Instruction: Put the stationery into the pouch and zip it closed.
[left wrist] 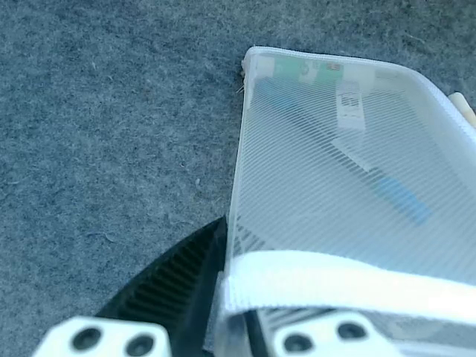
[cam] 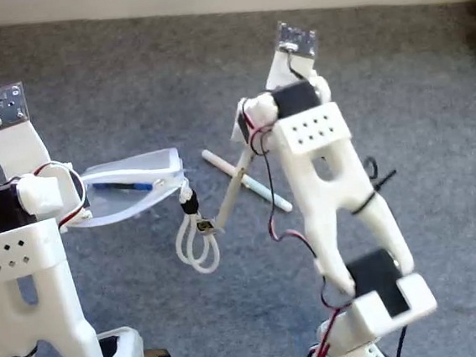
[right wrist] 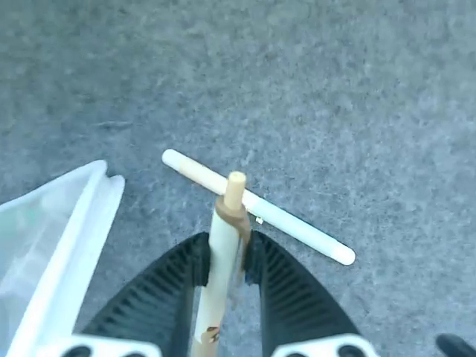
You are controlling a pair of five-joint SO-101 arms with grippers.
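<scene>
Right wrist view: loading, right gripper (right wrist: 224, 239) clamped on beige pen (right wrist: 216, 290); next, steer into pouch (right wrist: 52, 238) pinched by left gripper (left wrist: 227, 290)

The high camera looks steeply down from behind both arms over the carpet (cam: 127, 79). The wrist cameras look close along the left gripper (left wrist: 230, 249) and right gripper (right wrist: 225, 242). All three views share the pouch (cam: 122, 205). The high and right wrist views share the pen (cam: 264, 191) and pencil (cam: 227, 200).

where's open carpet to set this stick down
Free: the grey carpet beyond the clear mesh pouch and the white pen; also the near patch, this side of the white strap loop. Crowded: around the right hand, where its beige stick crosses over the pen beside the pouch's mouth.
</scene>
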